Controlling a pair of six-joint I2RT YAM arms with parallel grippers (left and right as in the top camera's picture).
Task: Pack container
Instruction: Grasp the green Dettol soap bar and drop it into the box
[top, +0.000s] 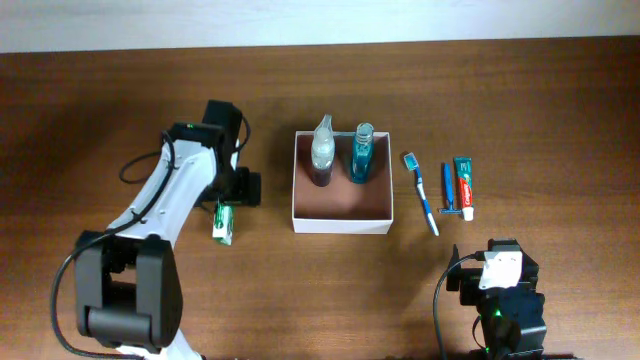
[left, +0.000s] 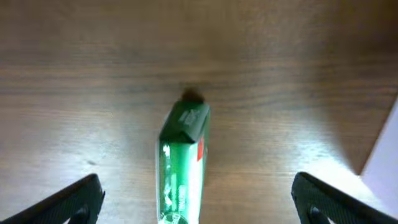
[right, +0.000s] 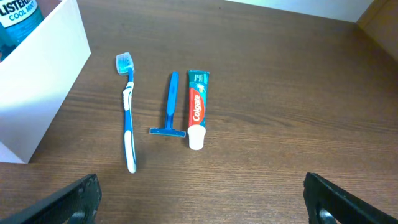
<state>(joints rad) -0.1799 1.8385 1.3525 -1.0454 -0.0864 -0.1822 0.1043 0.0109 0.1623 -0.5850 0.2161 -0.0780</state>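
Container (top: 341, 226) sits on brown wood-grain table (top: 520, 100); left gripper (left: 196, 186) and right gripper (right: 202, 185) spread wide

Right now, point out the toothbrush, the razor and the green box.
toothbrush (right: 129, 118): right wrist view, middle of its blue-and-white handle.
razor (right: 170, 99): right wrist view, middle of its blue handle.
green box (left: 180, 158): left wrist view, on its upper face.

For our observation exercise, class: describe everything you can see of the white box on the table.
The container is a square, shallow, open-topped box with thin white walls and a reddish-brown floor. It sits flat on the wooden table. Two bottles stand inside at its far wall: a clear bottle with dark contents and a teal mouthwash bottle. The remaining floor is bare.
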